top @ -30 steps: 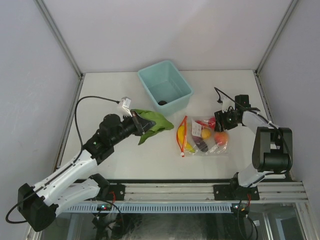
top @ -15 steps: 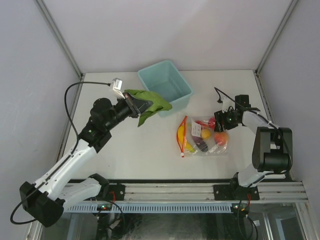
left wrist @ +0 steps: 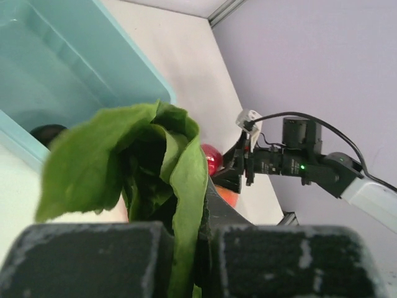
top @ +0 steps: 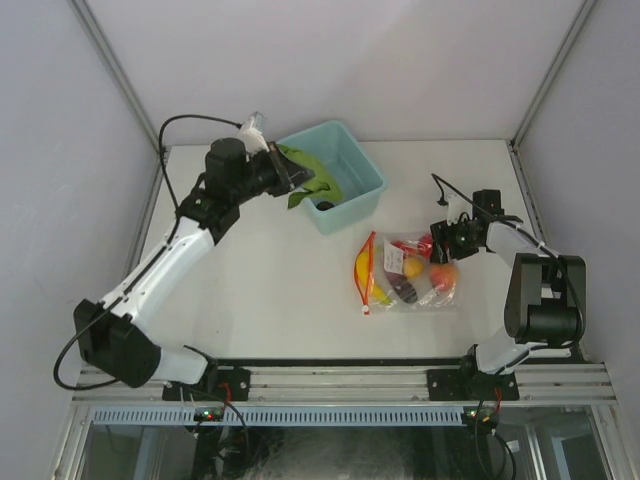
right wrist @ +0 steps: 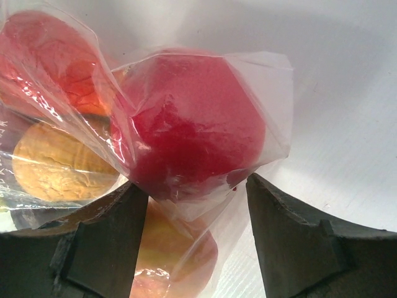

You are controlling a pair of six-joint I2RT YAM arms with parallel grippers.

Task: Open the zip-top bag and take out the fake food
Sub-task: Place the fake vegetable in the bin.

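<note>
The zip-top bag [top: 405,270] lies flat on the table with its red-orange zipper strip [top: 362,268] on the left. Inside it are a yellow piece [top: 413,266], a peach [top: 441,275], a dark eggplant [top: 405,291] and a red apple [top: 423,245]. My right gripper [top: 441,240] is open, its jaws on either side of the bag's far right corner [right wrist: 270,77], where the red apple [right wrist: 192,124] sits; the gripper itself shows in the right wrist view [right wrist: 195,211]. My left gripper [top: 288,172] is shut on a green leafy piece [top: 314,180] and holds it over the teal bin [top: 362,203]. The leafy piece [left wrist: 167,161] shows in the left wrist view.
A small dark item [top: 325,206] lies on the teal bin's floor and also shows in the left wrist view [left wrist: 46,133]. The bin's near wall [left wrist: 74,68] is just below the leaf. Grey walls enclose the table on the left, back and right.
My left arm has lifted the green leafy piece from the table left of the bag and carried it back to over the teal bin. The right gripper has stayed at the bag.
</note>
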